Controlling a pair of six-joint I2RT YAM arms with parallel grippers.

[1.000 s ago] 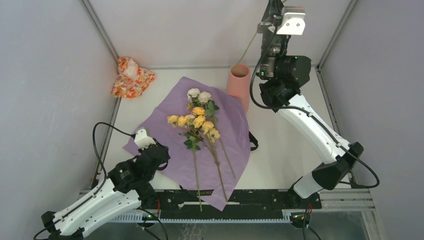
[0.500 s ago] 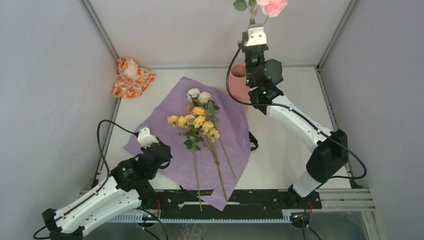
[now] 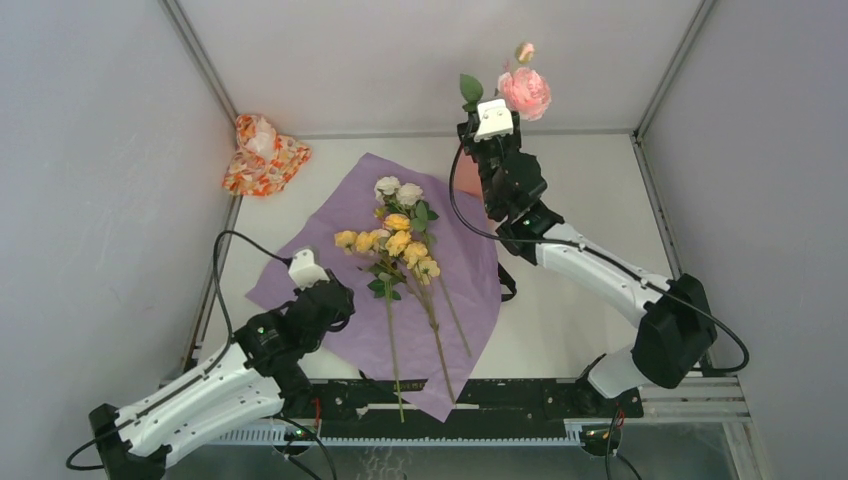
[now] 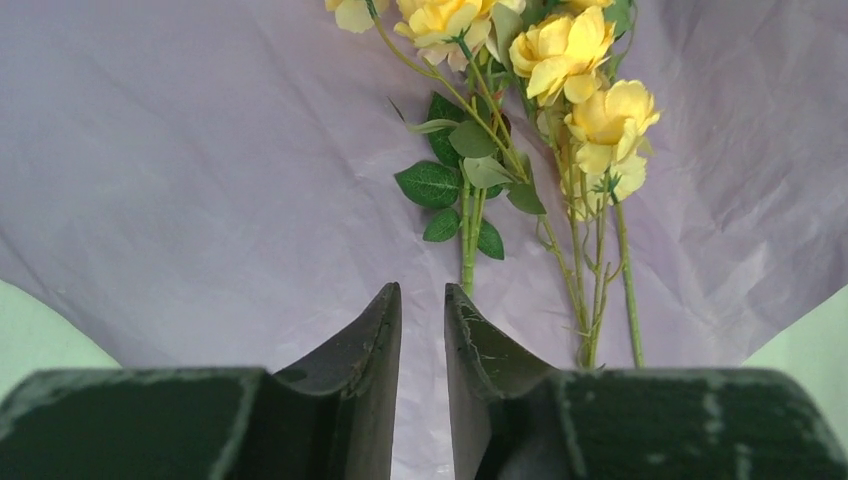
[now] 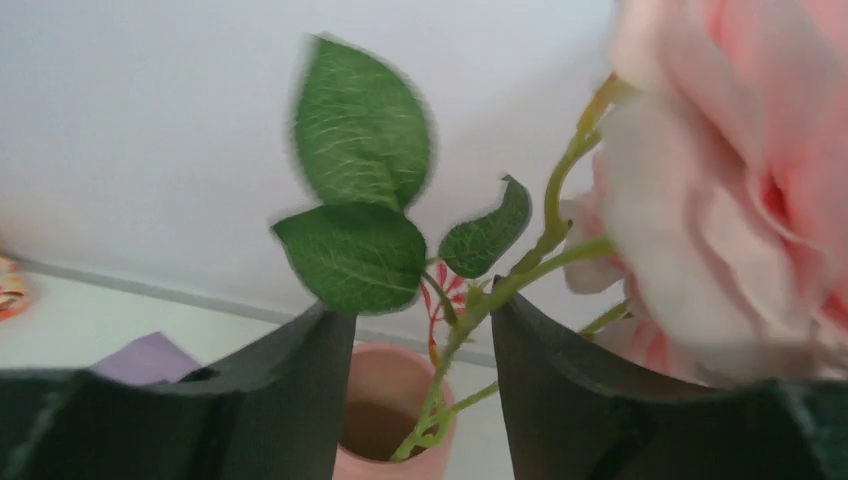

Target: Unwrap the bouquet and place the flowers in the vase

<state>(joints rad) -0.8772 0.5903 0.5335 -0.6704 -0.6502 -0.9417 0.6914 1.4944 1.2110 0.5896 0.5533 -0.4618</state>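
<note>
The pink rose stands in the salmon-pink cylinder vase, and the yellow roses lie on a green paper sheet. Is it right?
No: the yellow roses lie on a lilac-purple paper sheet, not green, as the left wrist view shows. The rest holds.

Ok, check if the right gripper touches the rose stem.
Cannot tell: right wrist view shows the rose stem between the right gripper's fingers, hard by one, gap unclear.

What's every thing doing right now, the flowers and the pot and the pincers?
Big pink rose: standing up, stem in vase.
Salmon-pink cylinder vase: upright, holding that rose.
Yellow and cream roses: lying on paper.
Lilac-purple wrapping paper: spread open, flat.
Orange-red floral cloth bundle: crumpled in corner.
Left pincer: slightly open, empty.
Right pincer: open around rose stem.
</note>
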